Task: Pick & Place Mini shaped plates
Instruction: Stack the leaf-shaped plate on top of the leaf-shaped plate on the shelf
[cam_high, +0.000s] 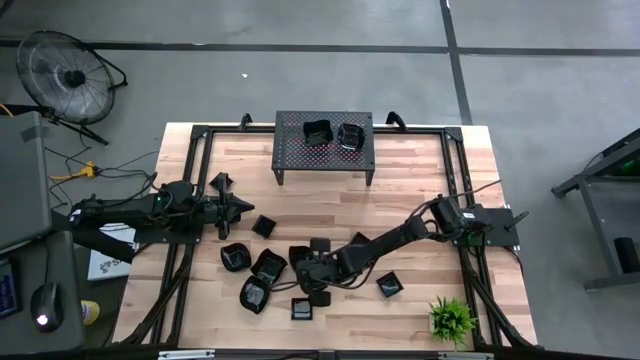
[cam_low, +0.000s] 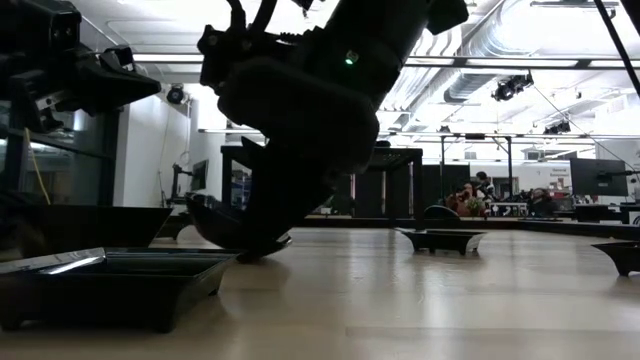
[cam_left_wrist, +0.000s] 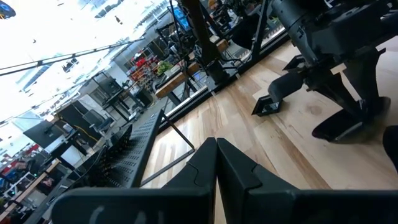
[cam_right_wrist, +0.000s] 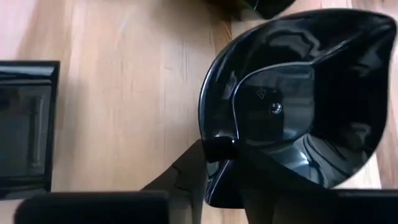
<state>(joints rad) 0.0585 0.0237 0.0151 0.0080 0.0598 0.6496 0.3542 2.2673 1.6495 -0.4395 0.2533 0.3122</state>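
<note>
Broadly, take in the table (cam_high: 420, 200) first, with the perforated stand (cam_high: 323, 165) at its far edge already carrying 2 of the mini shaped plates (cam_high: 351, 135). Leave the left gripper (cam_high: 240, 207) waiting at the left side of the table, its fingers (cam_left_wrist: 193, 168) pressed together on nothing. Work with the right gripper (cam_high: 318, 290), reaching down into the loose cluster of plates near the front edge. Count at least 6 loose plates around it, some touching each other, among them a square plate (cam_right_wrist: 25, 124) lying flat just beside the target. Treat the rounded plate (cam_right_wrist: 298, 93) as the piece in hand: seen from the right wrist, 1 finger (cam_right_wrist: 214, 149) sits against its raised rim, pinching that rim as far as can be judged, with the other finger in view in front of the glossy bowl. Finish closing squarely across the rim before any lift, since a glossy, curved wall probably slips under a shallow bite. Lift straight up, slowly, to clear the neighbours without dragging them. Keep the plate level on the way to the stand, and aim for the bare part of the perforated top beside the 2 already there. Watch for tilting at the first rise; set back down and regrip if needed.
</note>
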